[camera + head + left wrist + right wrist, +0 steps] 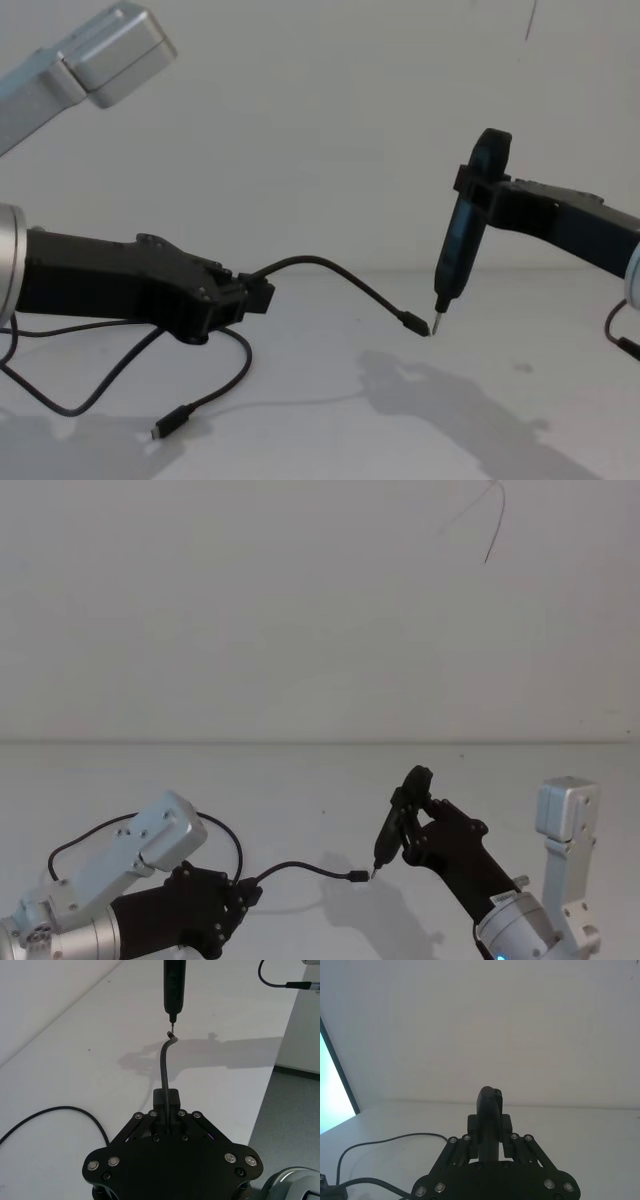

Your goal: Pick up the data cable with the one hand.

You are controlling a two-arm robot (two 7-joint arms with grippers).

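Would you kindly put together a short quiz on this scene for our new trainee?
1. True or false: the whole data cable lies flat on the table.
2. What does the right gripper hold? A) a cable plug B) a pen-shaped tool C) nothing
3. Fill in: the left gripper holds the cable so that its raised plug hangs near the tool's ___.
Key: 1 false; 2 B; 3 tip.
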